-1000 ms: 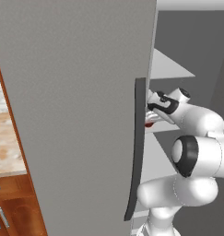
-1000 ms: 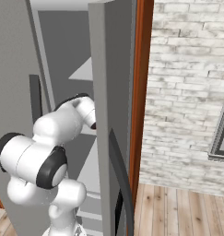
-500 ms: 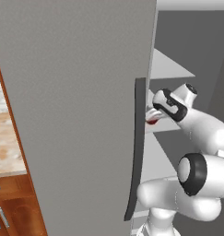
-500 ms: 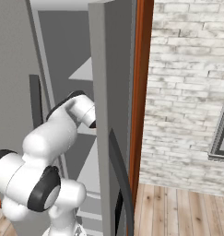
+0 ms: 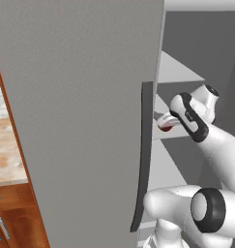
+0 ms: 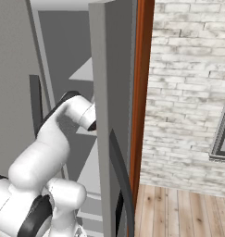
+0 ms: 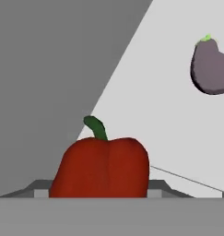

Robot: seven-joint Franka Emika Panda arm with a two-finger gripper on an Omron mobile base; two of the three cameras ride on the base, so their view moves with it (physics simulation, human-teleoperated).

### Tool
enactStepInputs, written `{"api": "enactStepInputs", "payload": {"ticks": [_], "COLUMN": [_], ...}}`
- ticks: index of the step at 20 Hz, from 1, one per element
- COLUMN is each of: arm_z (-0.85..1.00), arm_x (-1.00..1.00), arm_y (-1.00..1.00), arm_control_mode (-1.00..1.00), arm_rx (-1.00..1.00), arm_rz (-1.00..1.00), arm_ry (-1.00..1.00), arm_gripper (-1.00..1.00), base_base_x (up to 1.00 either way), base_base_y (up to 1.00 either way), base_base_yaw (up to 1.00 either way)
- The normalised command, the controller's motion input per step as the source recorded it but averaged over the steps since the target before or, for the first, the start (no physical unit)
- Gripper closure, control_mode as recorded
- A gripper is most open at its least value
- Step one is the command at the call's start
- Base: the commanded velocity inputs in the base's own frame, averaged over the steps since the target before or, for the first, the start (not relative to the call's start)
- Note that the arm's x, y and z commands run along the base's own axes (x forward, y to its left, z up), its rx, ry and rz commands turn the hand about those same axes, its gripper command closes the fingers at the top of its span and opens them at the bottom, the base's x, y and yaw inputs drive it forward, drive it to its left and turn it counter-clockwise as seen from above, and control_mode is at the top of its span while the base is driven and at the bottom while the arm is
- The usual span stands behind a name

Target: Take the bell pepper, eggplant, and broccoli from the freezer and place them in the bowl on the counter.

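Freezer: tall matte grey unit, taken here as the landmark. Its flat door stands swung out, and a dark curved handle runs down the door's edge.

Shelves: pale grey, inside the freezer cavity, to the right of the door edge in the left base view.

Arm: white with dark joints, reaching into the freezer cavity at mid-shelf height. In the right base view its forearm passes between the freezer wall and the second grey door.

Bell pepper: glossy red with a green stem, inside the freezer, directly in front of the hand camera and low in its frame (its base is hidden behind a grey edge in the foreground). A sliver of red also shows at the hand in the left base view, just beside the door handle.

Eggplant: dull purple with a pale green tip, inside the freezer on the pale shelf surface, well apart from the bell pepper, toward the upper right of the hand view.

Jaws: fingertips are not distinguishable behind the pepper; cannot tell whether they are apart or clamped on it.

Bench: beige marbled top over reddish-brown cabinets, left of the freezer door.

Brick wall: pale, right of the freezer, above a wooden floor.
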Motion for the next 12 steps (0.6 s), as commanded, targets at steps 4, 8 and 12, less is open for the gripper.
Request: {"api": "enactStepInputs", "payload": {"ticks": [4,8,12], "arm_z": [0.16,0.27,0.48], "arm_x": [-0.56,-0.39,-0.24], "arm_y": [0.04,0.21,0.23], "arm_control_mode": [-1.00,-1.00,-1.00], "arm_rx": [0.00,-0.02,-0.03], "arm_rz": [-0.04,-0.05,-0.03], "arm_ry": [0.00,-0.01,0.01], "arm_gripper": [1.00,1.00,1.00], "base_base_x": [0.00,0.00,0.00], "base_base_y": [0.00,0.00,0.00], "base_base_yaw": [0.00,0.00,0.00]}}
